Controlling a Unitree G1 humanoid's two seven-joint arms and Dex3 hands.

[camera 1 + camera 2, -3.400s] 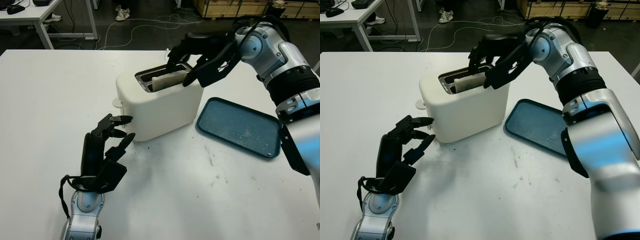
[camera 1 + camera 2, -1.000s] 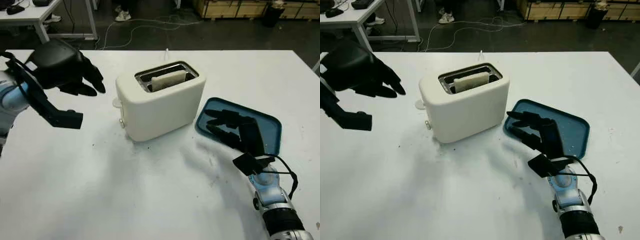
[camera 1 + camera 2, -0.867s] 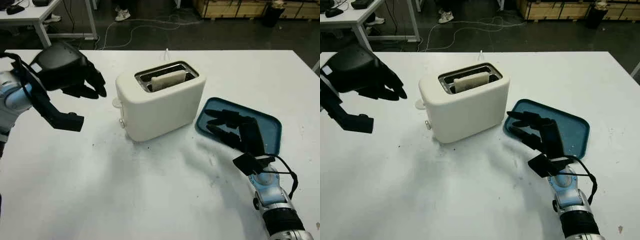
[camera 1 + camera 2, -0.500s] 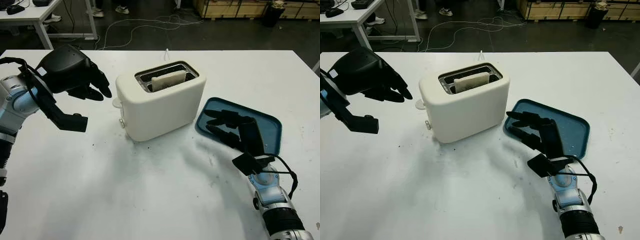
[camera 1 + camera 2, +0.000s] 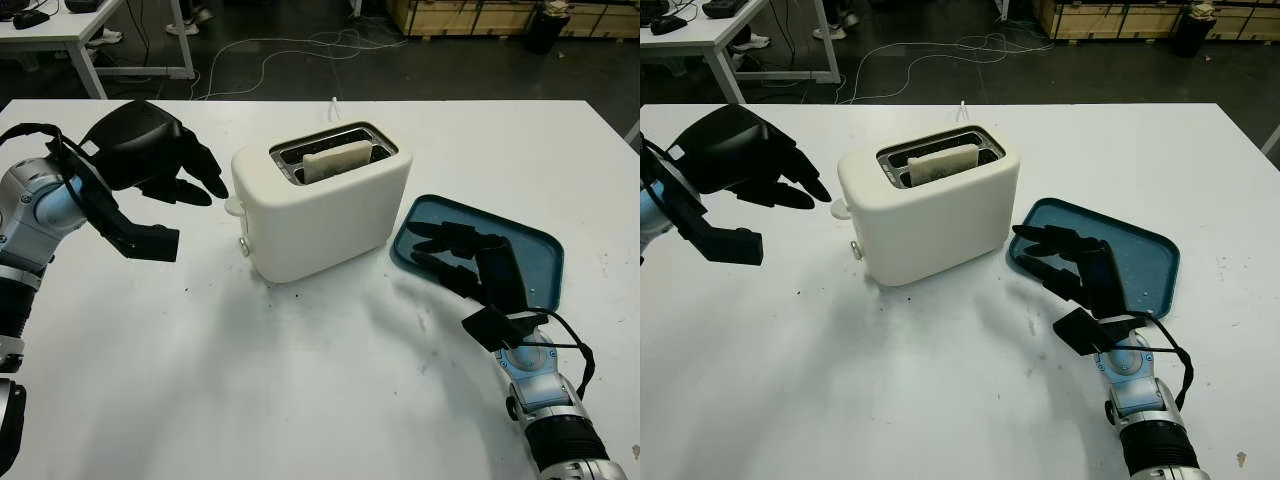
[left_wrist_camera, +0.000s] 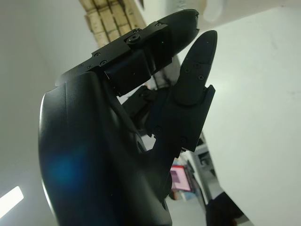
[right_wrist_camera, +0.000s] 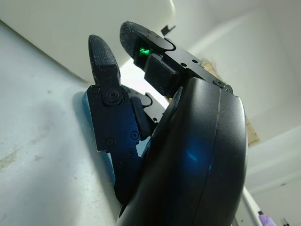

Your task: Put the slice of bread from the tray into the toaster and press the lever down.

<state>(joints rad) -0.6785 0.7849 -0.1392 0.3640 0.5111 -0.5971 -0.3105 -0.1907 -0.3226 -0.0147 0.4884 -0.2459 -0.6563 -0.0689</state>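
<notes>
The cream toaster (image 5: 325,215) stands mid-table with the slice of bread (image 5: 337,160) sitting in its slot, top edge showing. A small round lever knob (image 5: 233,206) sticks out of the toaster's left end. My left hand (image 5: 205,188) hovers nearly closed just left of that knob, fingertips pointing at it with a small gap. The blue tray (image 5: 525,240) lies right of the toaster with nothing on it. My right hand (image 5: 425,245) is open over the tray's near left corner. In the right wrist view, the toaster wall (image 7: 70,28) is beyond the fingers (image 7: 106,70).
The toaster's white cord (image 5: 333,103) runs off the table's far edge. Another white table (image 5: 60,30) stands at the back left, and cables (image 5: 300,45) lie on the dark floor. The table front is open white surface (image 5: 300,380).
My left hand has moved right and slightly down, closing on the toaster's left end. The right hand has stayed by the tray since leaving the slot, where the bread remains.
</notes>
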